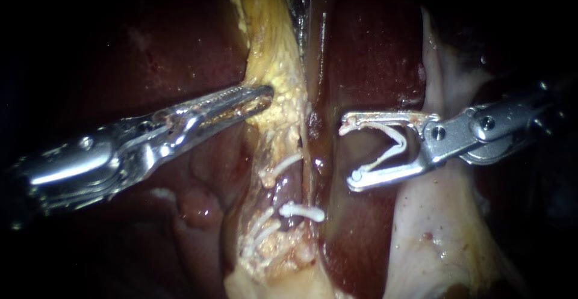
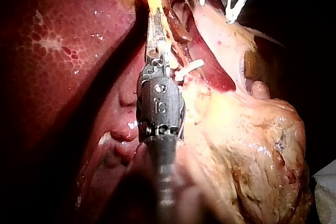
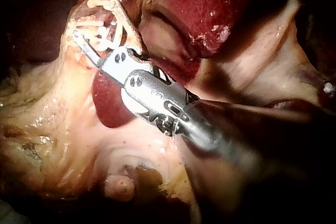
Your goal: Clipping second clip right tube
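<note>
1. The liver (image 1: 367, 52) is dark red, smooth and wet. A ragged strip of yellow fatty tissue (image 1: 271, 46), lumpy and glistening, runs down the middle of the endoscope view. A pale fold (image 1: 439, 227) of thin, cream-coloured membrane lies on the view's right.
2. Low in the yellow strip a short dark reddish tube (image 1: 288, 189) shows through. It is dim there, and I cannot tell whether it is the right tube.
3. Several white clips (image 1: 301, 212) already sit across this stretch. They are small matt plastic bars, one above the tube's bare part, one below it and more at the strip's lower left.
4. The left instrument (image 1: 265, 94) is polished steel with long ridged jaws. The jaws are pressed together and pinch the edge of the yellow fatty tissue at their tips, above the clips.
5. The right instrument (image 1: 351, 151) has short, stout steel jaws spread wide in a V. A loaded clip (image 1: 394, 135) sits inside them, white and hinged. One of its arms lies along each jaw, so both jaws bear on it.
6. The loaded clip hangs over bare liver, its mouth facing the yellow strip. It lies near the tube but touches neither the tube nor the seated clips.
</note>
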